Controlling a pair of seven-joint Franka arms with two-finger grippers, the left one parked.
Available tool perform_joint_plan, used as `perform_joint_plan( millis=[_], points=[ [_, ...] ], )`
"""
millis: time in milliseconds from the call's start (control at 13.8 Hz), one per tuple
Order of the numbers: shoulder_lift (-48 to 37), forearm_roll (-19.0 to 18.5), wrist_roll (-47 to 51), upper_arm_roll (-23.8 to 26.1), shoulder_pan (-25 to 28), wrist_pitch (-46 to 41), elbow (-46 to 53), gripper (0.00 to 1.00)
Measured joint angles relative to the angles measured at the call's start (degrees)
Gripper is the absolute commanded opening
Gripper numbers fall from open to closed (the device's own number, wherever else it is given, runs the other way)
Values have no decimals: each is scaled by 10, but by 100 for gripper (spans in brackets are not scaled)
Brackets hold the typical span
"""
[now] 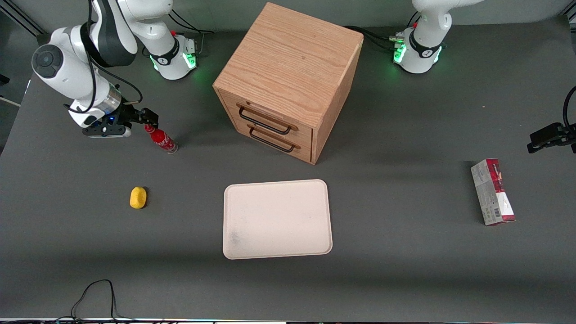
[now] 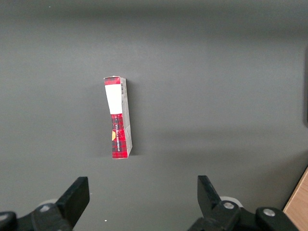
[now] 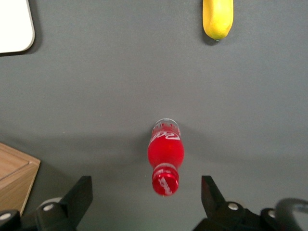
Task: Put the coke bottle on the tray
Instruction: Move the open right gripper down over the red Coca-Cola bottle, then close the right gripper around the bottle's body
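I am seeing my pincer [image 1: 150, 118] hanging over the working arm's end of the grey surface [image 1: 405, 252], its two fingers [image 3: 82, 195] spread wide with nothing between them but air. The coke bottle [image 1: 161, 139] is standing on the surface directly under that gap, its red cap [image 3: 165, 182] pointing up toward the wrist camera, and neither finger is touching it. The yellow lemon-shaped lump [image 1: 138, 197] is lying nearer to the front camera than the bottle, well apart from it. Moving toward the middle, the wooden two-drawer cabinet [image 1: 288, 81] is sitting turned at an angle, both drawers shut. The tray [image 1: 277, 219] is lying flat in front of the cabinet, nearer to the front camera, with nothing on it. Toward the parked arm's end, the red-and-grey carton [image 1: 492, 192] is lying on its side.
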Motion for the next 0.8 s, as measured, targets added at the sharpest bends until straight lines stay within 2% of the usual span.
perform_joint_plan(
  millis=[434, 796],
  points=[
    [36, 0, 0, 0, 0, 73, -31, 99],
    [49, 0, 0, -1, 0, 114, -59, 92]
  ],
)
